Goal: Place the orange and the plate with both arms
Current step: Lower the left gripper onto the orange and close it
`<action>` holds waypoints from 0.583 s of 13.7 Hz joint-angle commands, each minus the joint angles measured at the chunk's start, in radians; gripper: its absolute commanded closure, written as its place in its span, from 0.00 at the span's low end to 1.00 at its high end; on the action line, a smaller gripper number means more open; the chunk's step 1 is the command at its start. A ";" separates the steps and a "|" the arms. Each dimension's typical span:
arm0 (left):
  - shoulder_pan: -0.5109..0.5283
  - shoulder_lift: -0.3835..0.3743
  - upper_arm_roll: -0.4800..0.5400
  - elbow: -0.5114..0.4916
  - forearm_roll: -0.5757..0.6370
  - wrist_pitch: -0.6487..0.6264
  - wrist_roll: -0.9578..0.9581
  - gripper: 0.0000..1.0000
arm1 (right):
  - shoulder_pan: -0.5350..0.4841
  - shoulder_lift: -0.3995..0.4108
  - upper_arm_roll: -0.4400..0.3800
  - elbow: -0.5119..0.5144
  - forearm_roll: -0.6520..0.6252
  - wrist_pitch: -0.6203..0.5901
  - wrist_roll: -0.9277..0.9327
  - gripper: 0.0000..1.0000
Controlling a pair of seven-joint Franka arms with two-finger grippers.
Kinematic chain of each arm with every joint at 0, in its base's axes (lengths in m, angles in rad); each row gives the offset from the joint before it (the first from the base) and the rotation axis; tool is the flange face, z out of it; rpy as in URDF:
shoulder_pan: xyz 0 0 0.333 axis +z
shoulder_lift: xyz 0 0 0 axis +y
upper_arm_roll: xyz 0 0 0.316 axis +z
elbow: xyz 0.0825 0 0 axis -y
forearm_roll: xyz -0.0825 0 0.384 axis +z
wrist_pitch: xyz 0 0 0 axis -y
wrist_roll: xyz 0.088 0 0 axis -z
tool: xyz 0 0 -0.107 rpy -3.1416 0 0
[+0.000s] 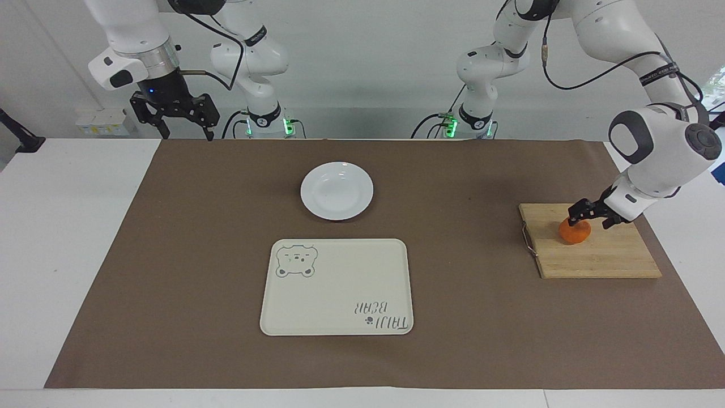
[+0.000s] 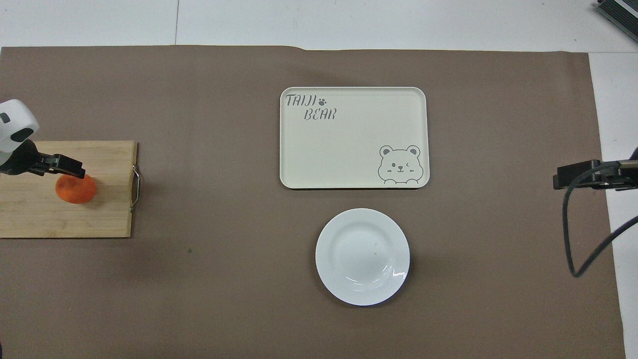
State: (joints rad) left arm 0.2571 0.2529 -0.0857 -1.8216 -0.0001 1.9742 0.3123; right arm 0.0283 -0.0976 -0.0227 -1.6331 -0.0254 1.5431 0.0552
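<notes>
The orange (image 1: 574, 233) (image 2: 75, 191) lies on a wooden cutting board (image 1: 600, 255) (image 2: 65, 214) toward the left arm's end of the table. My left gripper (image 1: 592, 218) (image 2: 65, 169) is low over the orange, open, with its fingers spread just above the fruit's top. Whether they touch it does not show. The white plate (image 1: 337, 191) (image 2: 362, 257) lies bare on the brown mat, nearer to the robots than the tray. My right gripper (image 1: 175, 116) (image 2: 588, 175) waits open in the air over the mat's edge at the right arm's end.
A cream rectangular tray with a bear print (image 1: 337, 286) (image 2: 354, 137) lies mid-table, farther from the robots than the plate. The cutting board has a metal handle (image 1: 527, 239) on its edge toward the table's middle. A brown mat (image 1: 198, 255) covers most of the table.
</notes>
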 commanded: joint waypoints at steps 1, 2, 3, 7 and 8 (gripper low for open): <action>0.025 0.009 -0.008 -0.053 0.015 0.060 0.013 0.00 | -0.011 -0.019 0.007 -0.017 -0.011 -0.006 -0.008 0.00; 0.030 0.017 -0.008 -0.058 0.015 0.072 0.013 0.00 | -0.011 -0.019 0.009 -0.016 -0.011 -0.006 -0.008 0.00; 0.033 0.023 -0.008 -0.076 0.015 0.095 0.013 0.00 | -0.011 -0.019 0.009 -0.017 -0.011 -0.006 -0.008 0.00; 0.045 0.051 -0.008 -0.107 0.015 0.147 0.013 0.00 | -0.011 -0.019 0.009 -0.017 -0.011 -0.006 -0.008 0.00; 0.047 0.051 -0.008 -0.107 0.015 0.138 0.013 0.48 | -0.011 -0.019 0.009 -0.016 -0.011 -0.006 -0.008 0.00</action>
State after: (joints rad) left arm 0.2834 0.3090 -0.0849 -1.9061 0.0003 2.0897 0.3148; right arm 0.0283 -0.0976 -0.0227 -1.6331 -0.0254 1.5431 0.0552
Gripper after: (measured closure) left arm 0.004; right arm 0.000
